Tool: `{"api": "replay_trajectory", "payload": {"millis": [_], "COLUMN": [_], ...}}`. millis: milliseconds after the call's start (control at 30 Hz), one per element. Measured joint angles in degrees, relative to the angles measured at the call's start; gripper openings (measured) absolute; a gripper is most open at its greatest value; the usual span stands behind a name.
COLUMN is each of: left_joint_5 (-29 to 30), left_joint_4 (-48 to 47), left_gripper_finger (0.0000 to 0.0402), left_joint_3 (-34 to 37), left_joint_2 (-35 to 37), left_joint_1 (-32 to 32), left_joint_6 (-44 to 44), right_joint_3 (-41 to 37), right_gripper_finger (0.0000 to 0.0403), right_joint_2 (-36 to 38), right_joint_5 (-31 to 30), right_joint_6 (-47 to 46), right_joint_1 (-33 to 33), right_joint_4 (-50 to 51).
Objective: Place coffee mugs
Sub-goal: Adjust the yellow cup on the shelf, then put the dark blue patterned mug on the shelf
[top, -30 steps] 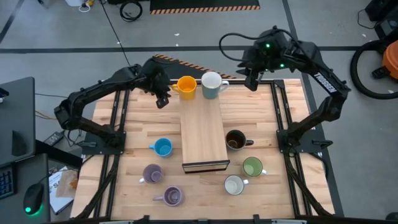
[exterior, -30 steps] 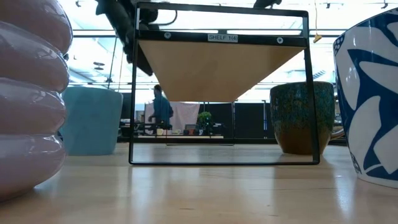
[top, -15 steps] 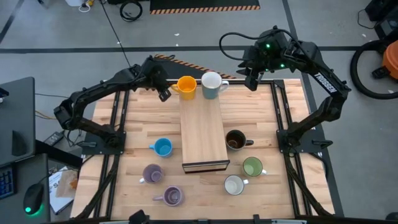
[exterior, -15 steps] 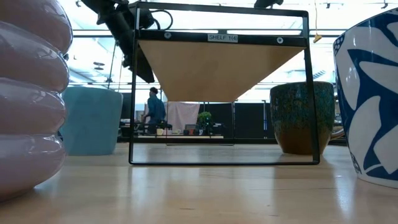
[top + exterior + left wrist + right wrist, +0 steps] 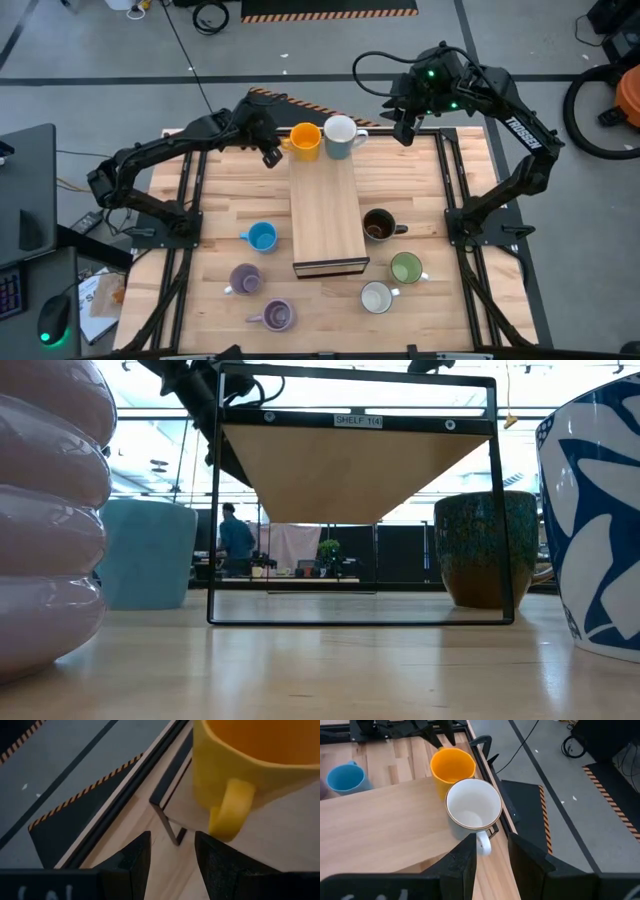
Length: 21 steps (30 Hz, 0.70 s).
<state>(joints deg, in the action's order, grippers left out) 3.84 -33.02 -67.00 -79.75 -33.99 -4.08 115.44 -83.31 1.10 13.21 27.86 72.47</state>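
High view: the orange mug (image 5: 301,140) and the grey-white mug (image 5: 340,136) stand side by side at the twelve o'clock end of the wooden shelf board (image 5: 326,218). Six mugs wait on the surface (image 5: 215,210): light blue (image 5: 261,237) and two lavender ones (image 5: 246,279) (image 5: 277,316) toward seven o'clock, dark brown (image 5: 378,226), green (image 5: 406,268) and white (image 5: 376,298) toward five. The left end effector (image 5: 268,152) sits just beside the orange mug's handle (image 5: 226,810), fingers spread and empty. The right end effector (image 5: 404,128) hangs near the grey-white mug, fingers parted, holding nothing. Neither is releasing a mug now; lifting straight away from the handles should avoid nudging either mug off the board's edge.
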Motion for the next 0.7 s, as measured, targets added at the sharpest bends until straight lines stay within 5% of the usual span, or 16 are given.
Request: {"api": "replay_trajectory", "payload": {"millis": [700], "left_joint_5": [2.62], "left_joint_4": [-5.06], "left_gripper_finger": [0.0160], "left_joint_3": [-5.04], "left_joint_2": [3.91], "left_joint_1": [0.69], "left_joint_6": [-1.28], "right_joint_3": [-0.04], "right_gripper_finger": [0.0118], "right_joint_2": [-0.04], "right_joint_5": [0.93], "right_joint_6": [-3.18], "right_joint_1": [-0.83], "right_joint_4": [4.39]}}
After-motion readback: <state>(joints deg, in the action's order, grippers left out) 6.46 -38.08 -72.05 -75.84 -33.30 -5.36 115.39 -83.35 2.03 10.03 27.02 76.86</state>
